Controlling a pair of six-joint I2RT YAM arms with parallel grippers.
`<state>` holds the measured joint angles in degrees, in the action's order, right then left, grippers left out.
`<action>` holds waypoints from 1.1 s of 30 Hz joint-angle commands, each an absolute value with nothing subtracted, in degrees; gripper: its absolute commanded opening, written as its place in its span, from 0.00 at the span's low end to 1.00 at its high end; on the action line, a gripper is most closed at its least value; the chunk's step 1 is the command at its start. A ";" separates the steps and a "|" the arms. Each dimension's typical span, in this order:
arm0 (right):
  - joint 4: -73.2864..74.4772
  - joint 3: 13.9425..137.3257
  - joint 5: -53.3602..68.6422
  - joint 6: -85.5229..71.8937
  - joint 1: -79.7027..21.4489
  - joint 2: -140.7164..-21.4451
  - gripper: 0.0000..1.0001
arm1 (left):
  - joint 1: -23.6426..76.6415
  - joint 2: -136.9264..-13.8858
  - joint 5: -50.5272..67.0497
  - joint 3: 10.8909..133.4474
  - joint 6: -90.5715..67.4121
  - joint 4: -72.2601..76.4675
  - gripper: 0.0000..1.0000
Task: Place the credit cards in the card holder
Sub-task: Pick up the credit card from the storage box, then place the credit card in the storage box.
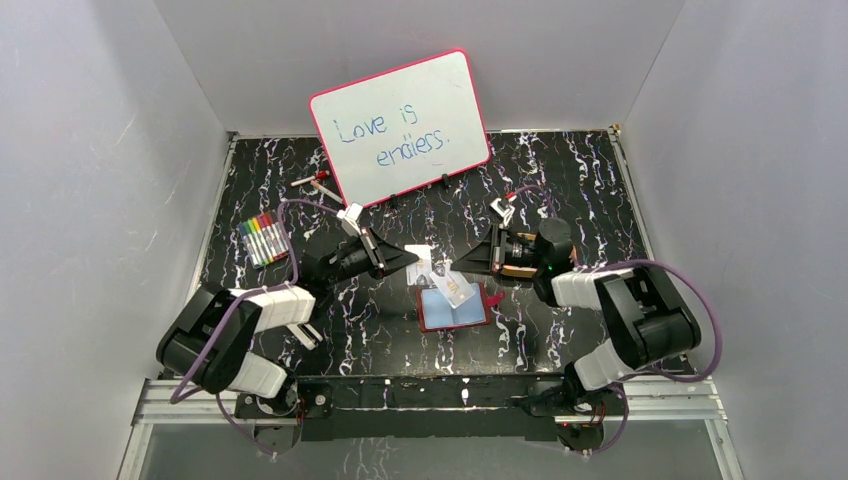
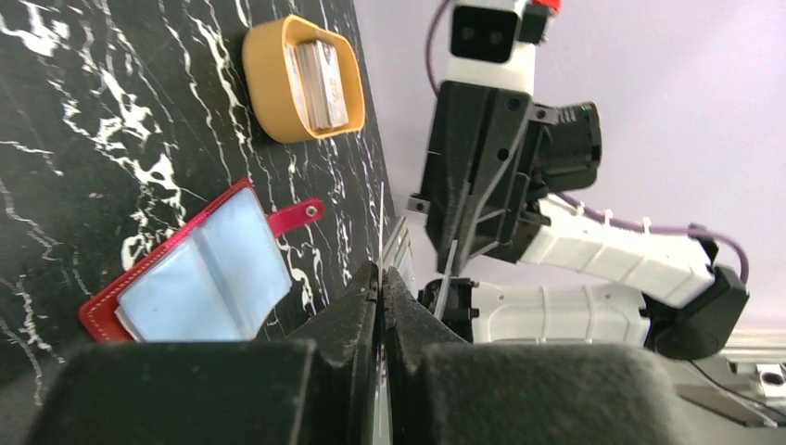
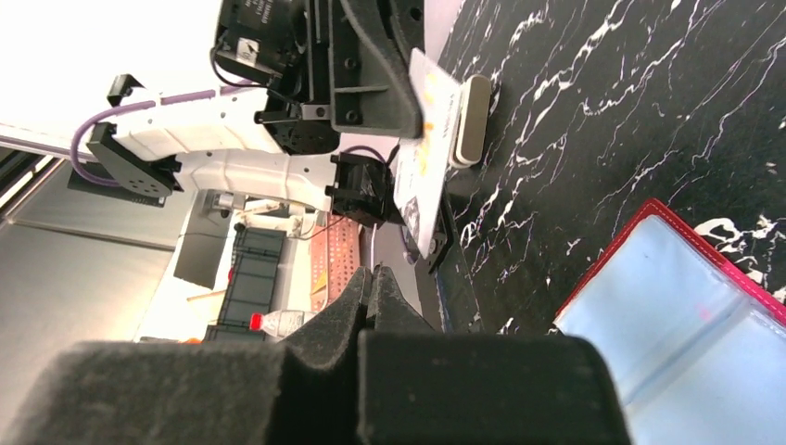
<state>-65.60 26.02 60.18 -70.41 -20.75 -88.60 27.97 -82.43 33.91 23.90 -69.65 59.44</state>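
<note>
left claw tight on a credit card, right claw closed on another (card holder open below), yellow tray near

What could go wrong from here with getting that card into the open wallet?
The left gripper pinches the credit card only by one edge, in the air, so it may pivot or slip. The card holder lies open and unpinned. The right gripper is shut on another card, so pushing the card in could just slide the holder away.
</note>
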 commanded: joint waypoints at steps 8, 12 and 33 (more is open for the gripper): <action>-7.05 39.10 36.24 -39.18 -16.35 -57.13 0.00 | 27.51 -77.61 23.57 36.02 -57.58 37.39 0.00; 12.71 48.44 21.40 -32.25 -16.26 -50.92 0.00 | 33.99 -87.27 22.16 44.26 -56.20 37.50 0.00; 33.30 55.59 -4.94 -25.21 -16.21 -31.24 0.00 | 50.02 -133.83 19.20 88.78 -58.28 38.15 0.00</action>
